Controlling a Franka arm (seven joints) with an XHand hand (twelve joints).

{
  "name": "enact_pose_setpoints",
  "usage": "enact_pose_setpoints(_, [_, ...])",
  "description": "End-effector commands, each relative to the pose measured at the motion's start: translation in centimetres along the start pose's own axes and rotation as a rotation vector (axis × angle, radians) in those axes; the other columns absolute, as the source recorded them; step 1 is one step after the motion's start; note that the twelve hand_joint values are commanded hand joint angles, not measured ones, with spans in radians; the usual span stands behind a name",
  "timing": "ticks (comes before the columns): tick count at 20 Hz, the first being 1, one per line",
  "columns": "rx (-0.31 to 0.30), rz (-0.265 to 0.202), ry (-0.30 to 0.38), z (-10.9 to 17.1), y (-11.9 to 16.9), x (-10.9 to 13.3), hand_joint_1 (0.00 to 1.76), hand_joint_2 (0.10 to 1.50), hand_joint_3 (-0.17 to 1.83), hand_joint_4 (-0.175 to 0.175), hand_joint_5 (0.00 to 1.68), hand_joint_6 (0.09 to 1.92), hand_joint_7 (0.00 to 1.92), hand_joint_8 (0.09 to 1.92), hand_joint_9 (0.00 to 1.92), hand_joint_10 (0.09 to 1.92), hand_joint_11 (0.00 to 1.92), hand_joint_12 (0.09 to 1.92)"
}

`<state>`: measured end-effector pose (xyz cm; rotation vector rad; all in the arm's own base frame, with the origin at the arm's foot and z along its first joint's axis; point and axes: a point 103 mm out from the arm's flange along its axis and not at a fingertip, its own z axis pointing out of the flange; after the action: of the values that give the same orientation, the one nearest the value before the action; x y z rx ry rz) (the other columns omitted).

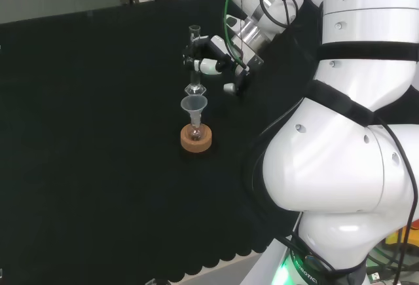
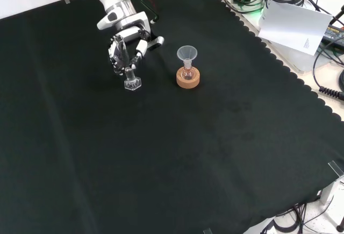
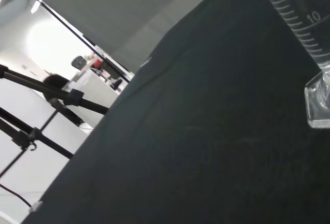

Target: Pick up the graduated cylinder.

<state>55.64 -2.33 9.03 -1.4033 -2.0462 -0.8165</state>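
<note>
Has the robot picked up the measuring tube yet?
Nearly. The hand has reached the graduated cylinder and its fingers are curled round the tube. Whether its base has left the black cloth is hard to tell. Lifting it clear remains. The funnel stands untouched.

Not much readable here tbh. In the wrist view the graduated cylinder (image 3: 304,33) has white scale ticks running up its clear wall, w/ one number next to them that looks like "10", seen at a slant. Rest of the marks are plain lines, no digits I can make out. In the front view there's a white sheet of paper (image 2: 293,25) at the far right off the black cloth (image 2: 188,153), w/ a tiny dark mark near its edge, way too small to read. Head view: just part of a word on the robot's base by the green light, looks like "OTIC".
</note>
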Motion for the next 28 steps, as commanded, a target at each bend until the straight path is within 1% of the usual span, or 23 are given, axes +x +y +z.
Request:
enact_pose_setpoints(1, [0.041,0.016,-0.117,-2.6,-1.4,1.0,1.13,1.16,-0.01,-0.157,0.91,1.13,1.21,0.4,1.38,0.14,1.27,0.74])
enact_pose_setpoints(6, [0.061,0.023,-0.187,-4.8,-3.0,2.9,1.13,1.16,-0.01,-0.161,0.91,1.12,1.22,0.39,1.39,0.13,1.28,0.73])
enact_pose_setpoints(12, [0.105,0.04,-0.273,-7.1,-5.6,5.6,1.13,1.16,-0.01,-0.159,0.91,1.12,1.22,0.39,1.39,0.12,1.28,0.73])
enact_pose_setpoints(14, [0.117,0.054,-0.31,-7.8,-6.8,6.3,1.13,1.16,-0.01,-0.157,0.91,1.12,1.23,0.39,1.39,0.12,1.28,0.73])
enact_pose_setpoints(17, [0.141,0.086,-0.348,-8.6,-9.0,7.1,1.13,1.16,-0.01,-0.155,0.91,1.12,1.24,0.39,1.4,0.12,1.28,0.73])
enact_pose_setpoints(22, [0.201,0.108,-0.424,-9.7,-12.1,7.8,1.13,1.16,-0.01,-0.15,0.91,1.11,1.25,0.38,1.4,0.12,1.28,0.73])
enact_pose_setpoints(23, [0.208,0.111,-0.423,-9.9,-12.5,7.8,1.13,1.16,-0.01,-0.148,0.92,1.11,1.25,0.38,1.41,0.11,1.28,0.73])
enact_pose_setpoints(28, [0.285,0.107,-0.446,-10.8,-14.1,7.3,1.13,1.16,-0.01,-0.147,0.92,1.11,1.25,0.37,1.41,0.11,1.28,0.72])
